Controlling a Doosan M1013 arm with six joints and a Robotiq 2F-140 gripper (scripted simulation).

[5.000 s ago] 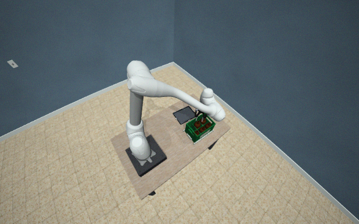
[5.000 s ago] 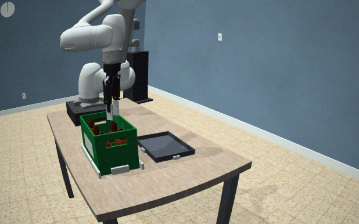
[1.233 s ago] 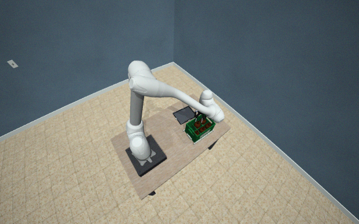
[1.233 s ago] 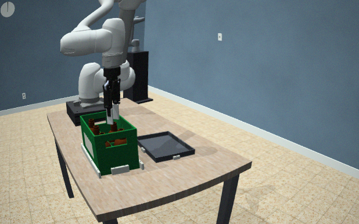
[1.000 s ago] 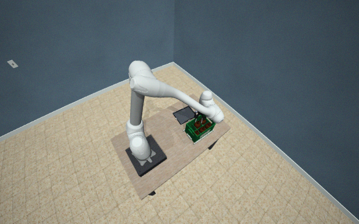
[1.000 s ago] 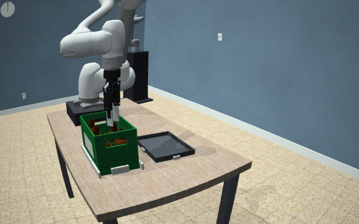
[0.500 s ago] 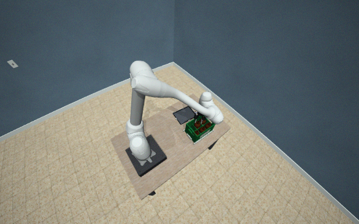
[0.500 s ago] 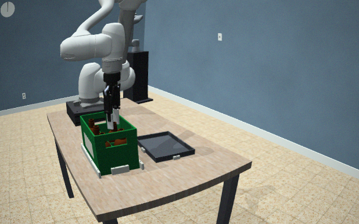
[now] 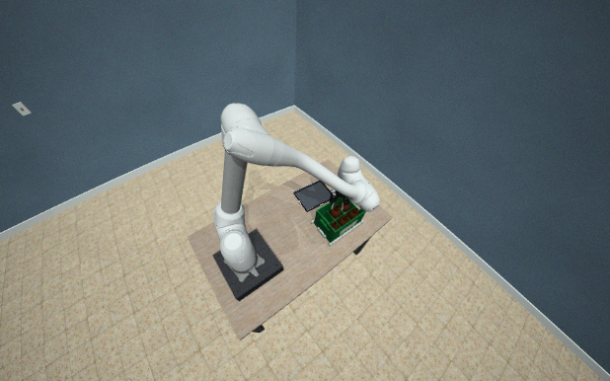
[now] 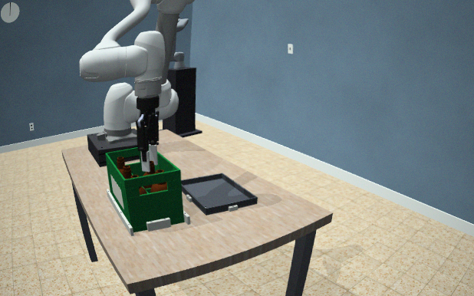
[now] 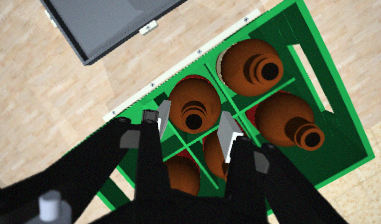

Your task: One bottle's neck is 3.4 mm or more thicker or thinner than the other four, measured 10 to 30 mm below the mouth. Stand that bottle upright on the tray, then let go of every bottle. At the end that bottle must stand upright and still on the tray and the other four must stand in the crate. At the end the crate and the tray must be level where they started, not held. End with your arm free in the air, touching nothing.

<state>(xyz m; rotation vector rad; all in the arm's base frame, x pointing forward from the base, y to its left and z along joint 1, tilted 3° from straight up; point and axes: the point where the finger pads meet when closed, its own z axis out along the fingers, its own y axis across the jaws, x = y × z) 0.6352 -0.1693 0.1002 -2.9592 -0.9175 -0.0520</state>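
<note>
the open pincer (image 10: 149,162) (image 11: 194,117) hovers over 5 bottles in the green crate (image 9: 332,230) (image 10: 154,208) (image 11: 334,67).

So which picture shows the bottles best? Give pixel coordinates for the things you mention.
The wrist view: it looks down on all five bottles (image 9: 353,213) (image 10: 120,162) (image 11: 195,97), though the gripper (image 9: 340,203) (image 10: 149,166) (image 11: 194,117) partly hides two. The top view shows them tiny; outside, the crate (image 9: 331,234) (image 10: 154,208) (image 11: 336,172) hides much.
</note>
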